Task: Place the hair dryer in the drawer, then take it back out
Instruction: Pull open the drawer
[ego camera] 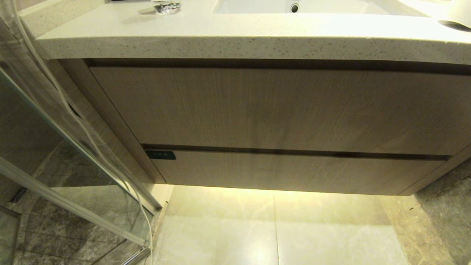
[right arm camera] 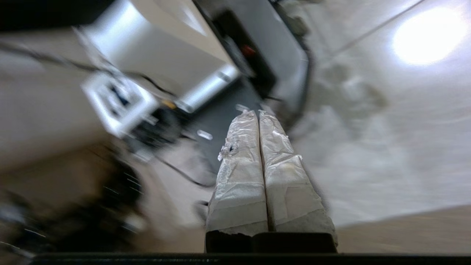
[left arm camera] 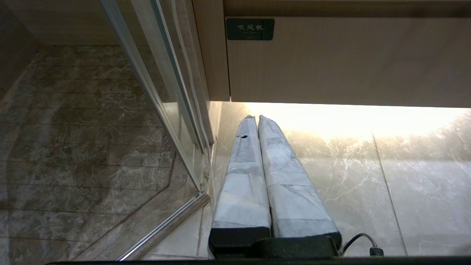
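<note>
We see the drawer (ego camera: 294, 171) pushed closed beneath the taller front (ego camera: 279, 110), left claw (left arm camera: 257, 118) pressed narrow just below its dark tag (left arm camera: 250, 29), right claw (right arm camera: 257, 112) narrow, empty, over floor, hair dryer unseen.

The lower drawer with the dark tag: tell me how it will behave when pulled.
The drawer is shut and shows no handle, so fingers would likely slip on its flat front; the dark tag offers no grip. Wide and shallow, it probably slides straight but may skew if pulled from one end.

Drawer (ego camera: 294, 171) shut, contents hidden, sink (ego camera: 294, 5) cropped (top edge), right wrist surroundings blurred
</note>
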Tool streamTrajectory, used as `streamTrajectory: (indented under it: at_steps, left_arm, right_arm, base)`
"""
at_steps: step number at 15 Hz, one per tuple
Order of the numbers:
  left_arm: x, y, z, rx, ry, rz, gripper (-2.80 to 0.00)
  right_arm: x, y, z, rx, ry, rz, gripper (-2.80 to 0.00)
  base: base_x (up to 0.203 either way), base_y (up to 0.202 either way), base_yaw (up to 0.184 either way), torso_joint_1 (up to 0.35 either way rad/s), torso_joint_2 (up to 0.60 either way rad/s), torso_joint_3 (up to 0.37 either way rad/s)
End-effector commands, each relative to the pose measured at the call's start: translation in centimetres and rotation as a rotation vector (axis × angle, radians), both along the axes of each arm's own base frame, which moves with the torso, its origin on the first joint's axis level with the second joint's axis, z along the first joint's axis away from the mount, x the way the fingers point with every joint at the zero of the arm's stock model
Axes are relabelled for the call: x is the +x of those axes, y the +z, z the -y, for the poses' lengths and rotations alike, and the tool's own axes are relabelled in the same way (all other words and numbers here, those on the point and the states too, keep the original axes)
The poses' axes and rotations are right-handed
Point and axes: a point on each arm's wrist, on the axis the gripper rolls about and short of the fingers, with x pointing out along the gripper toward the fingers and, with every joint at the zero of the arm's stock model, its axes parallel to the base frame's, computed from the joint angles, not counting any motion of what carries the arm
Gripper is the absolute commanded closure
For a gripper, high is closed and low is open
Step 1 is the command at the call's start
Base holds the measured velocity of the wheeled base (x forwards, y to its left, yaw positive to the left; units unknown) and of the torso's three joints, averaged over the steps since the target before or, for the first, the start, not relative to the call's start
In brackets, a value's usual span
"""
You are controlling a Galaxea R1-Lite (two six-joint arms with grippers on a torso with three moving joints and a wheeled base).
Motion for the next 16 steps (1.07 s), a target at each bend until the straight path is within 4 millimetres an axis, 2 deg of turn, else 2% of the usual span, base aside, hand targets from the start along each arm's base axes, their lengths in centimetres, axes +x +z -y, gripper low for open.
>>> streamTrajectory:
  at_steps: [1, 3, 5, 8, 11, 16]
  left_arm:
    - [0.0, 0.0, 0.0, 0.0, 0.0, 0.0, 0.0]
    - [0.0, 0.0, 0.0, 0.0, 0.0, 0.0, 0.0]
    - [0.0, 0.0, 0.0, 0.0, 0.0, 0.0, 0.0]
    - [0.0, 0.0, 0.0, 0.0, 0.0, 0.0, 0.0]
    - [0.0, 0.0, 0.0, 0.0, 0.0, 0.0, 0.0]
    - [0.0, 0.0, 0.0, 0.0, 0.0, 0.0, 0.0]
  right_arm:
    - [2.1, -1.9, -0.5, -0.144, 0.223, 0.083, 0.0]
    - [3.2, -3.5, -0.7, -0.211, 0.269, 0.115, 0.0]
    - [4.7, -5.2, -1.1, -0.339, 0.333, 0.258, 0.0]
    - [6.4, -8.3, -2.0, -0.391, 0.383, 0.417, 0.0]
    - [7.8, -9.5, -2.7, -0.395, 0.391, 0.453, 0.0]
    - [12.4, -11.5, -4.4, -0.375, 0.369, 0.529, 0.0]
  base:
    - [0.0, 0.0, 0.0, 0.0, 0.0, 0.0]
    - [0.0, 0.0, 0.0, 0.0, 0.0, 0.0]
    - [0.0, 0.0, 0.0, 0.0, 0.0, 0.0]
    - [0.0, 0.0, 0.0, 0.0, 0.0, 0.0]
    - [0.0, 0.0, 0.0, 0.0, 0.0, 0.0]
    - [0.0, 0.0, 0.0, 0.0, 0.0, 0.0]
